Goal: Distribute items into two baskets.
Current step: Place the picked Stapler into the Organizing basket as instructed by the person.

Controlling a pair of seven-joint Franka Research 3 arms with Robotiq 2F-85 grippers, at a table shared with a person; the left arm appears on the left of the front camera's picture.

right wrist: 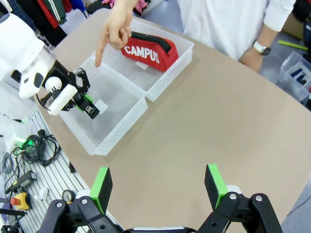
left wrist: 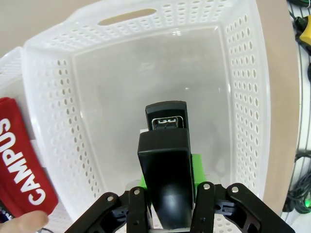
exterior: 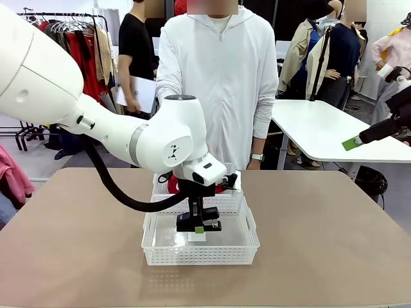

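Black desk stapler (left wrist: 166, 160) clamped between the left pincer (left wrist: 167, 206) pads, long axis running straight out from the pincer, nose showing its metal slot. It hangs inside the near white lattice basket (exterior: 247, 247), above the clear bottom. Second, alike basket (right wrist: 182, 51) butts against the first one's far side, beyond the pincer. Red zippered "CAMPUS" pouch (right wrist: 148, 53) lies in that far basket, white lettering up, black zip along its top edge.

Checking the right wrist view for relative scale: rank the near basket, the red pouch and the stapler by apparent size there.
1. Near basket, largest.
2. Red pouch.
3. Stapler, smallest, gripped by the left gripper, partly hidden.
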